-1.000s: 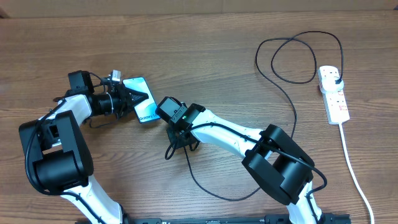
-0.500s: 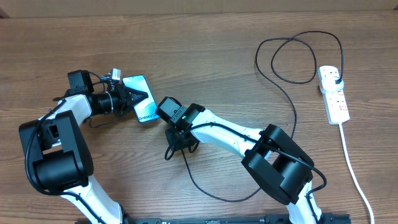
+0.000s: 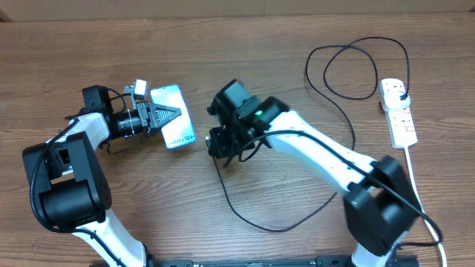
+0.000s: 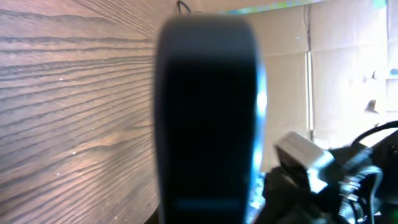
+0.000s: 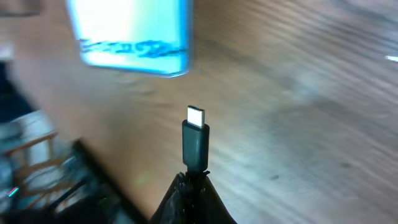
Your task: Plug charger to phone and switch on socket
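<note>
Nearest the front edge of the table (image 3: pixel 223 44), the charger (image 3: pixel 245 215) is sagging in a loose black loop across the wood. Just beyond it, the right gripper (image 3: pixel 220 150) is clenching the cable right behind its connector tip (image 5: pixel 195 124). The tip is pointing at the phone's short edge without touching it, and bare wood is showing between them. To the left, the left gripper (image 3: pixel 167 115) is grasping the phone (image 3: pixel 178 130), left of the table's middle, with its light blue screen facing up. Toward the far right corner, the cable is curling in rings and ending in a white plug (image 3: pixel 401 93) sitting in the white power strip (image 3: pixel 401 122). The strip's thick white cord (image 3: pixel 423 200) is running back toward the front edge.
</note>
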You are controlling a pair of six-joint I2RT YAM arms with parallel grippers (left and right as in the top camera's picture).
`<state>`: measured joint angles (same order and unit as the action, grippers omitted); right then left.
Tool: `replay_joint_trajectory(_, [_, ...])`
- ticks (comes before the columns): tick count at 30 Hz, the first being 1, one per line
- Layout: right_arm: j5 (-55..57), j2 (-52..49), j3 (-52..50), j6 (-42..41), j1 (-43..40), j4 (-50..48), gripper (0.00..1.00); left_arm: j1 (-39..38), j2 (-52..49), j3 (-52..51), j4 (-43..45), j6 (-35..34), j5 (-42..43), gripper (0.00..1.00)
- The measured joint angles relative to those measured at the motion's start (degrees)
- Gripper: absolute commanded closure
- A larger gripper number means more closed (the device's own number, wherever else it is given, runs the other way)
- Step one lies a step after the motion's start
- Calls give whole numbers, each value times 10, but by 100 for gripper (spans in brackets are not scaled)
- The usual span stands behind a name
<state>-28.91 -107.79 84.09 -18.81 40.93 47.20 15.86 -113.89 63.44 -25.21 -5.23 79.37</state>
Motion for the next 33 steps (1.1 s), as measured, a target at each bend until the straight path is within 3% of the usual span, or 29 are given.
replay_joint_trajectory(8, [-135, 3, 0, 44, 2, -12, 96, 0, 39, -2, 50, -124, -8, 95])
replay_joint_trajectory(14, [-215, 3, 0, 71, -5, 9, 96, -1, 141, -2, 129, -242, -41, 96])
replay_joint_trajectory(19, [-240, 23, 0, 81, -8, -7, 96, -12, 213, -2, 131, -305, -55, 96])
replay_joint_trajectory(24, [-223, 81, 0, 70, -8, -26, 96, -35, 219, -2, 97, -337, -64, 96])
replay_joint_trajectory(33, [-183, 124, 0, 45, -8, -30, 96, -64, 218, -2, 116, -343, -50, 96])
